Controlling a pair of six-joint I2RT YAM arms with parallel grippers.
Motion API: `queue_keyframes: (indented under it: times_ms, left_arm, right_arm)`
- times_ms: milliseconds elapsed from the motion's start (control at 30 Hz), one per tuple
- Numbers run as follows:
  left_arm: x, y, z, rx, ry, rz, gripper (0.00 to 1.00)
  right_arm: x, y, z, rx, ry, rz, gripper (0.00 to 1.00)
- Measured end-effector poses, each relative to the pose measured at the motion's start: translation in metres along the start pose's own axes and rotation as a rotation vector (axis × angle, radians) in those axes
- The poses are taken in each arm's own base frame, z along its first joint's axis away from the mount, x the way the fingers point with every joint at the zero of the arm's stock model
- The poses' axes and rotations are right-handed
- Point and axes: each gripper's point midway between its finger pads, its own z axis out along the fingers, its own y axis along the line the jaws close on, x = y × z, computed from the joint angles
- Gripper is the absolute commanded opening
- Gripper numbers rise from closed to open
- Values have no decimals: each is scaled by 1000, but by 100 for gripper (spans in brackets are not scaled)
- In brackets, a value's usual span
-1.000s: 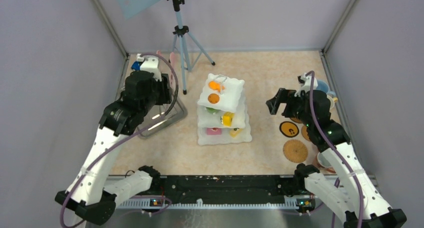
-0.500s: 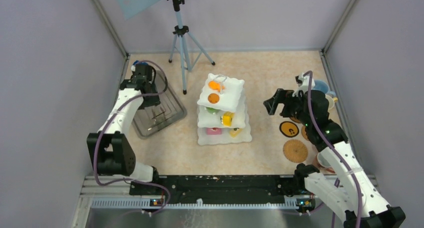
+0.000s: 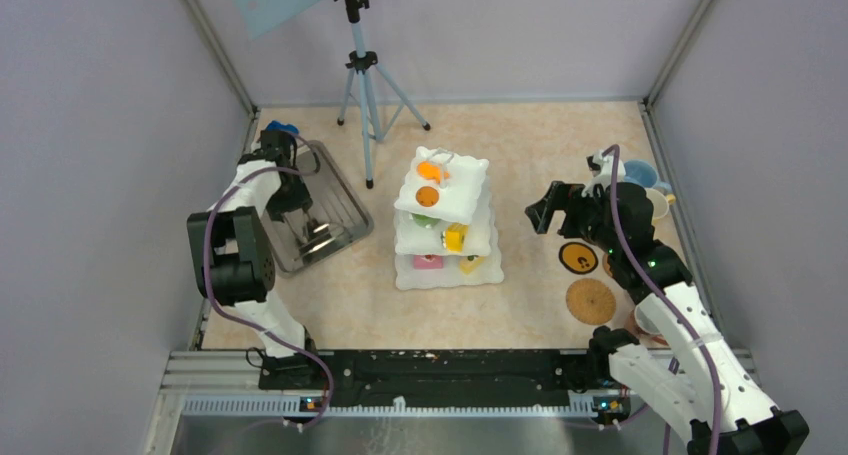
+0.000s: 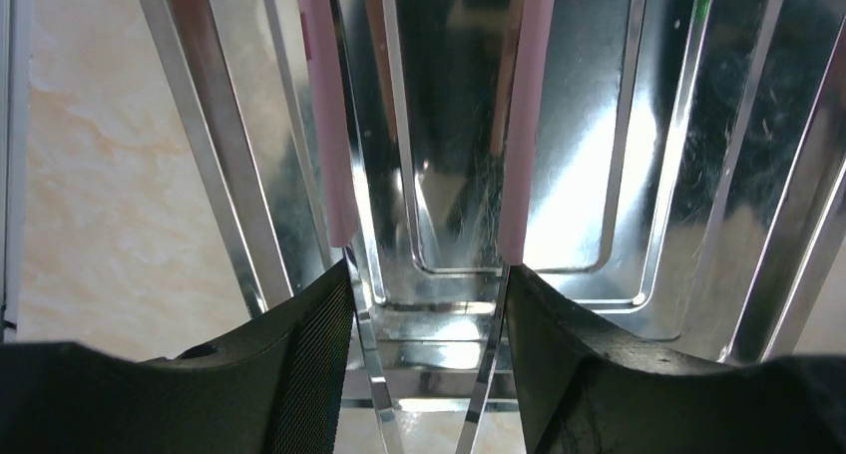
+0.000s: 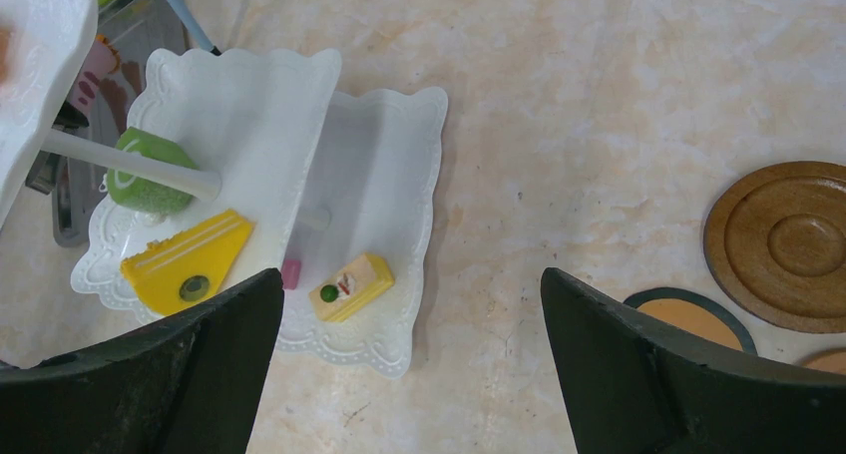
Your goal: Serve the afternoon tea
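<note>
The white three-tier stand (image 3: 445,220) stands mid-table, with orange pastries (image 3: 432,168) on its top tier. In the right wrist view its lower tiers (image 5: 379,175) hold a green pastry (image 5: 150,175), a yellow wedge (image 5: 190,259), a small yellow cake (image 5: 351,286) and a pink piece (image 5: 290,272). Brown coasters (image 3: 591,301) (image 5: 788,244) lie at the right. A blue mug (image 3: 642,173) and a cream mug (image 3: 657,203) stand behind them. My right gripper (image 3: 545,210) (image 5: 411,274) is open and empty over bare table between stand and coasters. My left gripper (image 3: 308,218) (image 4: 429,274) holds pink-tipped metal tongs low over the steel tray.
The rectangular steel tray (image 3: 340,200) (image 4: 619,125) lies at the left, its shiny ribs filling the left wrist view. A blue toy car (image 3: 280,129) sits behind it. A tripod (image 3: 365,75) stands at the back. Another mug (image 3: 648,320) is partly hidden by the right arm.
My left arm has lowered its gripper over the steel tray. My right gripper has barely moved.
</note>
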Motion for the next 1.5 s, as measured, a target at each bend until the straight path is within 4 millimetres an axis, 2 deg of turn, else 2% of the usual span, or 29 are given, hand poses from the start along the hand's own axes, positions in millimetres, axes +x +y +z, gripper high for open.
queue_keyframes:
  times_ms: [200, 367, 500, 700, 867, 1000, 1067, 1167, 1300, 1367, 1433, 1500]
  left_arm:
    - [-13, -4, 21, 23, 30, -31, 60]
    - [-15, -5, 32, 32, 51, -43, 54]
    - [-19, -2, 32, 35, 45, -56, 51]
    - [-26, 3, 32, 46, 38, -74, 34]
    - [-29, -3, 29, 86, 38, -78, 23]
    - [-27, -11, 13, 131, 36, -58, 21]
    - [-28, -16, -7, 158, 4, -33, 21]
    - [-36, -27, -57, 252, -92, 10, 20]
    - [-50, -45, -152, 439, -319, 83, 21]
    - [-53, -60, -207, 555, -465, 147, 21]
    - [-45, -82, -254, 682, -576, 244, 21]
    - [-31, -102, -289, 793, -638, 341, 23]
  right_arm:
    - [0, 1, 0, -3, -1, 0, 99]
    - [-1, 1, 2, -4, -5, -1, 99]
    - [-2, 1, 2, -5, -6, 0, 99]
    - [-1, 1, 4, -6, -1, 0, 99]
    - [-1, 2, 4, -10, 1, 2, 98]
    - [0, 1, 4, -8, 3, 3, 98]
    - [1, 0, 4, -2, 6, 4, 98]
    - [2, -3, 3, 13, 12, 3, 98]
    - [2, -6, 1, 36, 16, 2, 98]
    - [-1, -6, -1, 45, 14, 2, 98]
    - [-5, -6, -3, 50, 8, 1, 98]
    - [-10, -5, -6, 52, -3, 1, 98]
